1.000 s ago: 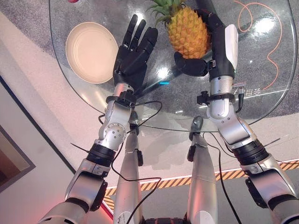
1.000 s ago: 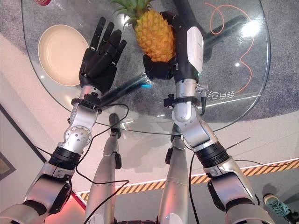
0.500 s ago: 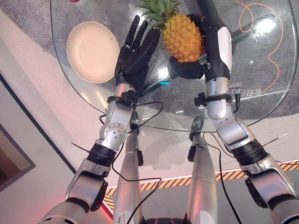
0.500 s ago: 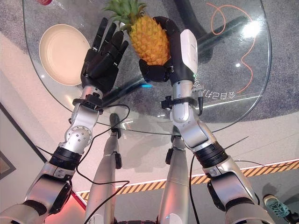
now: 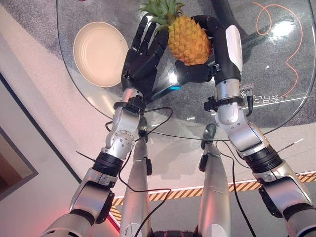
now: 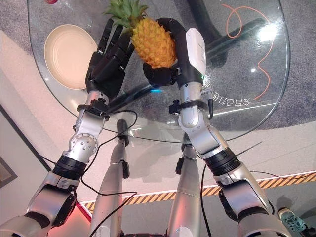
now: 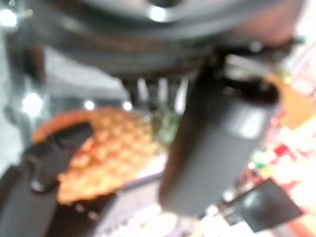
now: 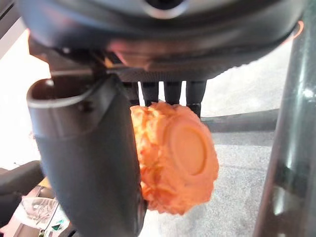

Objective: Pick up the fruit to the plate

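A round glass bench is seen from above, with grey floor showing through it. At its far left a cream plate is set, and nothing is held in it. A thin orange cord is looped across the right part of the bench, well apart from the plate. A small red thing is cut off at the far edge, beyond the plate; what it is cannot be told.

The pineapple is held above the middle of the bench, to the right of the plate, its green crown pointing far and left. It is clamped in the right robot hand, fingers curled over its far side and the thumb tucked under its near end; in the right wrist view the flat base of the fruit is seen between thumb and fingers.

The left robot hand is raised between plate and pineapple, fingers straight and spread, their tips just beside the crown.
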